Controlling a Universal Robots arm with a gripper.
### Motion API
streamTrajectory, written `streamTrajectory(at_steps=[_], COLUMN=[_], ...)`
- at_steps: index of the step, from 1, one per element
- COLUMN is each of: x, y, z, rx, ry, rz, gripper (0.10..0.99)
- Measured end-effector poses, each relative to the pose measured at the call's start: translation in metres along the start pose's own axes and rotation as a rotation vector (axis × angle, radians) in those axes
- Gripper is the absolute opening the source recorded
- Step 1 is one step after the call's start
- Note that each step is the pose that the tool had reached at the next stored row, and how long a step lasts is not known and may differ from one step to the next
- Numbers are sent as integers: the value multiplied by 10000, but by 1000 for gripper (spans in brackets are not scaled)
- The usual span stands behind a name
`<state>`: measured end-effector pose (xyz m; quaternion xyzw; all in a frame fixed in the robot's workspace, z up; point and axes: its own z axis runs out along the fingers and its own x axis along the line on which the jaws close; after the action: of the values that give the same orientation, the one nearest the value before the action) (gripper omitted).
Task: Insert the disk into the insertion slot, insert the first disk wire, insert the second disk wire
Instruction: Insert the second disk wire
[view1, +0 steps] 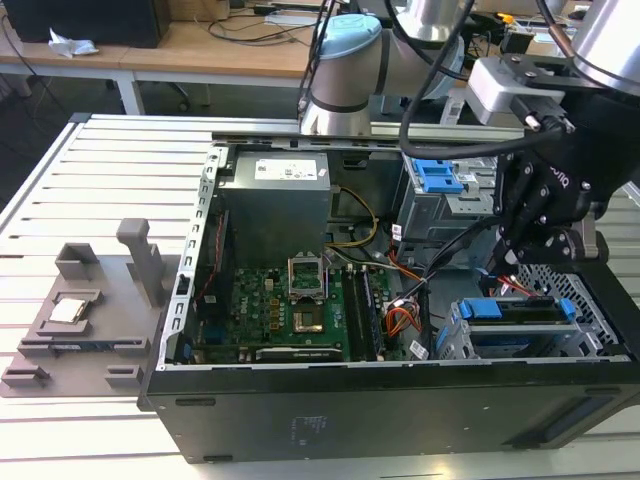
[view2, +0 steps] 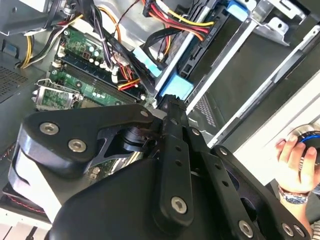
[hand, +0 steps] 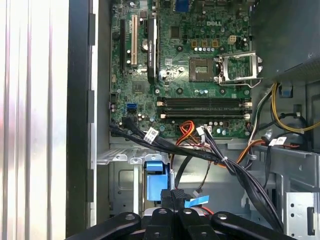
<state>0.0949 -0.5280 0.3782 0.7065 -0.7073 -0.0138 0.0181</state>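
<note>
Two black fingers (hand: 166, 200) of the gripper (hand: 172, 196) sit pressed together. We cannot tell whether they pinch a wire, though in the exterior view the tips show beside the coloured wires. The disk (view1: 515, 311), edged by its glossy blue carrier, lies inside the insertion slot (view1: 590, 322), a silver perforated cage in the corner of the computer case (view1: 400, 410) on the exterior view's right. Bundled black cables (hand: 245, 180) crowd the narrow space beside it.

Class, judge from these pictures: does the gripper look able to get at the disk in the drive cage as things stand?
Probably yes. In the exterior view the gripper hangs right above the disk, which lies in the silver drive cage, with nothing solid between them. Loose cables beside it may brush the arm.
</note>
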Motion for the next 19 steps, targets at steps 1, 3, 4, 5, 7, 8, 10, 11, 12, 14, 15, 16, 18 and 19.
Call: streamTrajectory(at_steps=[1, 3, 4, 5, 7, 8, 10, 11, 12, 14, 15, 16, 18, 19], x=[-19, -106, -154, -187, -220, -221, -221, -221, -221, -220, -220, -220, -221, -221], y=[0, 1, 2, 3, 3, 3, 3, 2, 2, -3, -14, -38, -132, -133], z=[2, 6, 7, 8, 22, 34, 48, 56, 63, 81, 88, 92, 92, 93], rx=[0, 0, 0, 0, 0, 0, -1, 0, 0, 0, -1, 0, -1, -1], ry=[2, 3, 3, 4, 6, 7, 7, 9, 10, 12, 19, 24, 30, 31], rz=[-1, 0, 1, 0, 0, 1, 1, 0, 1, 15, 69, 126, 173, 188], gripper=[106, 106, 106, 106, 106, 106, 106, 106, 106, 106, 106, 106, 106, 106])
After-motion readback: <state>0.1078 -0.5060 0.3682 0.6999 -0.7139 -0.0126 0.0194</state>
